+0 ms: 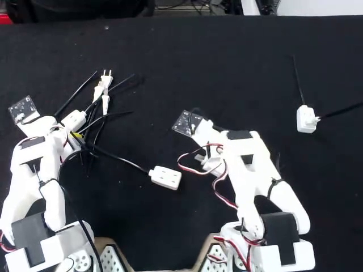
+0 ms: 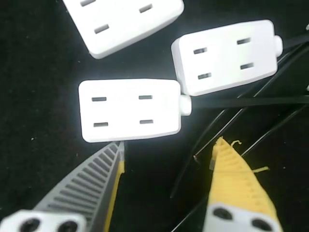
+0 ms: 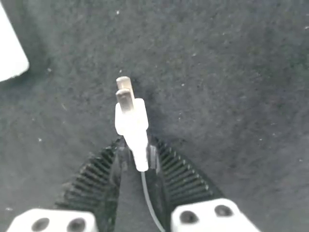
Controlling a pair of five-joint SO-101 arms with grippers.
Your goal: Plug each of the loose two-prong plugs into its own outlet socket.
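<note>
My right gripper is shut on a white two-prong plug, prongs pointing away from the fingers, just above the black cloth. A white outlet socket on a black cord lies just left of that arm, and its corner shows at the edge of the right wrist view. My left gripper stands open over three white outlet sockets, nearest the first, with nothing between its fingers. Loose white plugs lie bunched beyond the left arm.
Black cords tangle around the left arm's outlets. At the far right a white outlet lies with a plug seated in it. The table is covered in black cloth, with open room at the back middle.
</note>
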